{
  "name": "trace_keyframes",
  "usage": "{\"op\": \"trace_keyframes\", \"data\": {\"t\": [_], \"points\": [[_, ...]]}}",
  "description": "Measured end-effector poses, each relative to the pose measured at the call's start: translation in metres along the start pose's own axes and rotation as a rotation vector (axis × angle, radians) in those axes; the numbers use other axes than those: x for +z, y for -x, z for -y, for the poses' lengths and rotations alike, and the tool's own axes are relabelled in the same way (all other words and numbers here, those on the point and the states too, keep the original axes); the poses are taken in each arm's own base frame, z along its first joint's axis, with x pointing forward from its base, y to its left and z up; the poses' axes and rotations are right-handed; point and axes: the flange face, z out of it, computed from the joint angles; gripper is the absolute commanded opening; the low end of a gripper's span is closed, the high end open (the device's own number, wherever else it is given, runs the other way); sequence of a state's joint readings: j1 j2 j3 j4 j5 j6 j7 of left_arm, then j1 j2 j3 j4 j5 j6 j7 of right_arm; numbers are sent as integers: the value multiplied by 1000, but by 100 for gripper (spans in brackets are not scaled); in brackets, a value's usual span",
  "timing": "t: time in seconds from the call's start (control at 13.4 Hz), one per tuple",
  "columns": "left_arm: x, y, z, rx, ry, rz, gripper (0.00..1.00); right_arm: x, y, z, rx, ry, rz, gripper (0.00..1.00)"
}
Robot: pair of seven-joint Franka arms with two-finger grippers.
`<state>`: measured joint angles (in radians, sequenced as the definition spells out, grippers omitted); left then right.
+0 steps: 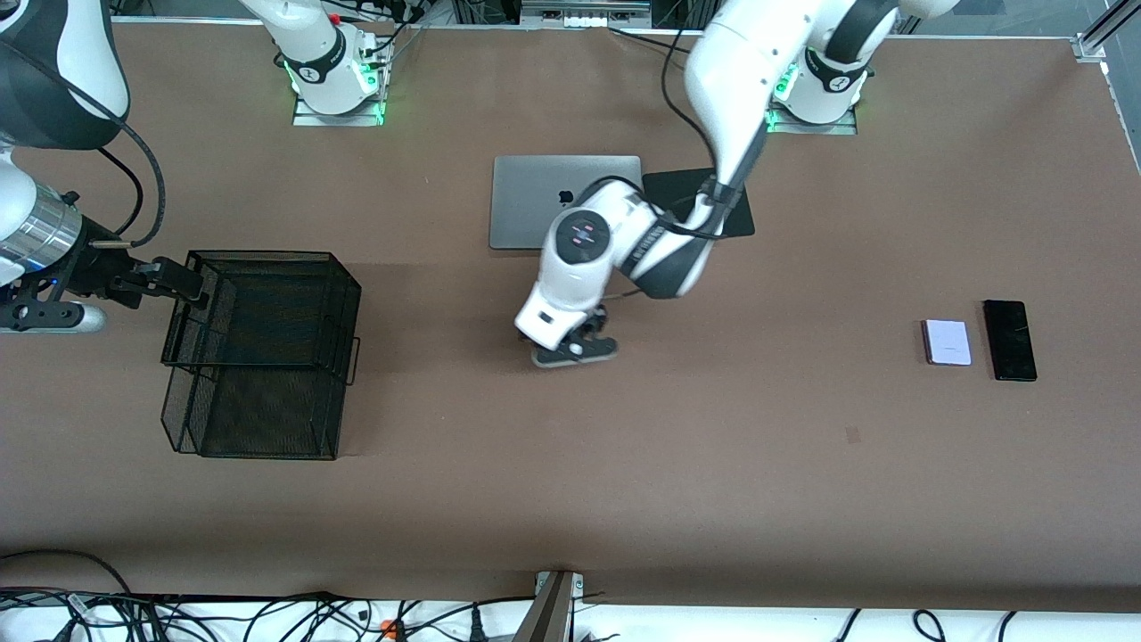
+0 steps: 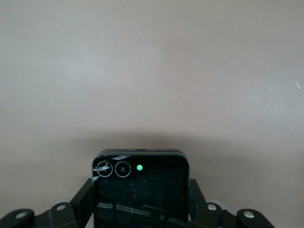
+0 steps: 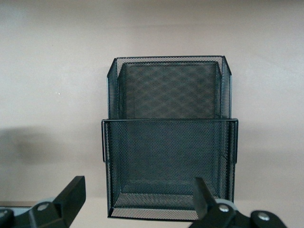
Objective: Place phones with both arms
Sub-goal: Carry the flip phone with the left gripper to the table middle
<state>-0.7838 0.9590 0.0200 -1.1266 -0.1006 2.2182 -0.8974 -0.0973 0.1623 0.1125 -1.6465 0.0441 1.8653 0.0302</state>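
Note:
My left gripper [image 1: 573, 346] is over the middle of the table, shut on the small squarish black phone [image 2: 140, 187]; its fingers [image 2: 84, 197] press the phone's two sides. The pale lavender-white phone [image 1: 947, 342] and the longer black slab phone [image 1: 1009, 340] lie flat side by side toward the left arm's end of the table. My right gripper [image 1: 175, 278] is open and empty beside the upper rim of the black mesh basket [image 1: 260, 256]. In the right wrist view, the right gripper [image 3: 137, 192] faces the basket [image 3: 169, 120].
A closed silver laptop [image 1: 533, 192] and a black pad [image 1: 738, 212] lie near the arms' bases, partly covered by the left arm. The two-tier mesh basket stands toward the right arm's end. Cables run along the table's front edge.

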Motion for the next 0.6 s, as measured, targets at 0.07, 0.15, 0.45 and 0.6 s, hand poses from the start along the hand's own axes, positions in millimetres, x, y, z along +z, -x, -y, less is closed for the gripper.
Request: {"op": "trace_keyframes", "data": {"t": [0.07, 0.15, 0.45, 0.6], "points": [[9, 16, -12, 24, -6, 1, 0, 0, 0, 0, 0, 0, 0, 100], [18, 30, -21, 48, -12, -3, 0, -1, 0, 0, 0, 0, -2, 100], [49, 46, -34, 92, -40, -70, 0, -3, -1, 0, 2, 0, -7, 100], [50, 31, -30, 78, -27, -113, 0, -2, -1, -2, 5, 1, -5, 100]]}}
